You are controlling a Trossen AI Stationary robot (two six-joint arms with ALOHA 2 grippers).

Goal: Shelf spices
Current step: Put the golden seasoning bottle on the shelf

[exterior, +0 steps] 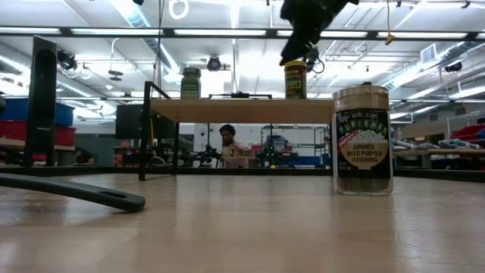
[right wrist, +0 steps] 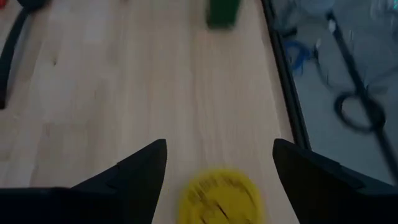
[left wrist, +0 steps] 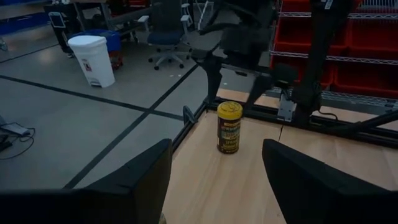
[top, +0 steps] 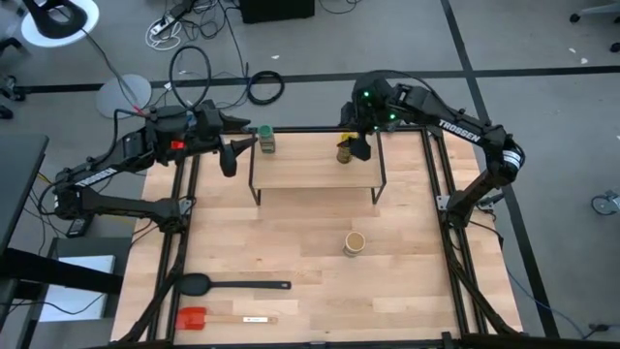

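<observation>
The shelf [top: 315, 170] stands at the table's far middle. The green-lidded jar [top: 265, 139] stands on the shelf's left end, the yellow-lidded jar [top: 344, 150] on its right end. The tan-topped jar [top: 355, 242] stands on the tabletop, nearer than the shelf. My right gripper [right wrist: 217, 168] is open just above the yellow lid [right wrist: 217, 196], a finger on either side, apart from it. In the low view it hangs over that jar [exterior: 295, 80]. My left gripper [top: 232, 153] is open beside the shelf's left end, looking along the shelf at the yellow jar [left wrist: 229, 127].
A black spoon [top: 232, 285] and a red spatula [top: 208, 318] lie near the table's near left corner. Black frame rails run along both table sides. The tan-topped jar stands between the shelf and the near edge. A person [exterior: 227, 136] is in the room beyond.
</observation>
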